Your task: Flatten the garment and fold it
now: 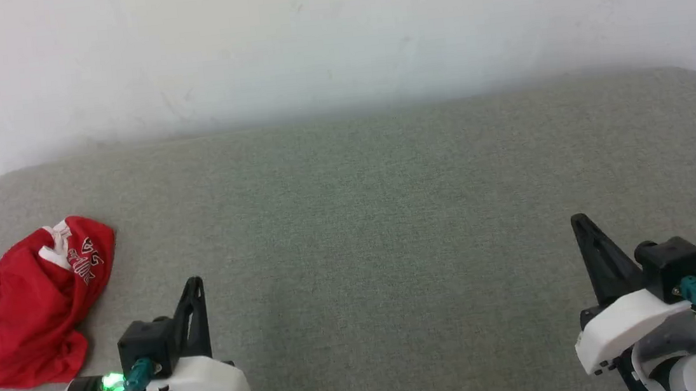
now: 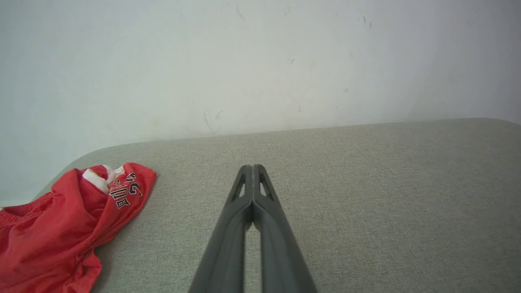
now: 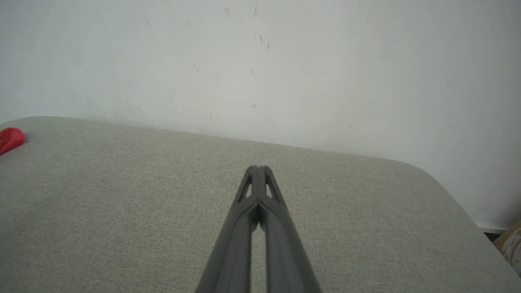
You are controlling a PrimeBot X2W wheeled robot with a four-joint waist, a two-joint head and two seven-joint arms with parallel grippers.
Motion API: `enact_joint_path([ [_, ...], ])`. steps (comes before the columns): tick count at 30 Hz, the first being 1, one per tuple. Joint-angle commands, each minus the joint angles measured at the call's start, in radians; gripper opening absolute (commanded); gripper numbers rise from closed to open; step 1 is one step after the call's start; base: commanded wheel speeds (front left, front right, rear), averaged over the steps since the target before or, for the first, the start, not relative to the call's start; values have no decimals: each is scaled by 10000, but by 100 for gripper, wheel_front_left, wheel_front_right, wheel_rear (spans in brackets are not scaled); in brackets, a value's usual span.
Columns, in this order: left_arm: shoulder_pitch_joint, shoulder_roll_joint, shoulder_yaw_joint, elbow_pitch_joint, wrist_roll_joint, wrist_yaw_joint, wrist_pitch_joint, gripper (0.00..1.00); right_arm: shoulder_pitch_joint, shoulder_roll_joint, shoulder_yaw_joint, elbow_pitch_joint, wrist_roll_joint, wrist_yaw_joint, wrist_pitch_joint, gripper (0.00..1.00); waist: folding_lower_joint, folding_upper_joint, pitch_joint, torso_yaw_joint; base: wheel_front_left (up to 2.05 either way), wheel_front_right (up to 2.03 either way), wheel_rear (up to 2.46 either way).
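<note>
Garment (image 1: 17, 310) crumpled in a heap at left edge of frame on the grey table (image 1: 350, 221), unfolded. Left gripper (image 1: 195, 283) lower left, fingers together, empty, near the heap. Right gripper (image 1: 578, 221) lower right, fingers together, empty.

Grey padded surface (image 1: 363, 219): open centre and right; crumpled red garment (image 1: 20, 310) obstructs near-left edge; wall (image 1: 333, 37) bounds far side.

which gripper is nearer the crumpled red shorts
The left gripper: the bright red fabric shorts lie just to its left, while the right gripper is far across.
</note>
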Motion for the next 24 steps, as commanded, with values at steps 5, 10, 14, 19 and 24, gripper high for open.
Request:
enact_joint_path([
  [5,-126,-51,41,-55,66,-81,-1,0,113,42,-3,-68,-60,-21,5,0,0,-1,0,0,0,0,0],
  [10,-126,-51,41,-55,66,-81,-1,0,113,42,-3,-68,-60,-21,5,0,0,-1,0,0,0,0,0],
  [14,-126,-51,41,-55,66,-81,-1,0,113,42,-3,-68,-60,-21,5,0,0,-1,0,0,0,0,0],
  [19,-126,-51,41,-55,66,-81,-1,0,113,42,-3,-68,-60,-21,5,0,0,-1,0,0,0,0,0],
  [24,-126,-51,41,-55,66,-81,-1,0,113,42,-3,-68,-60,-21,5,0,0,-1,0,0,0,0,0],
])
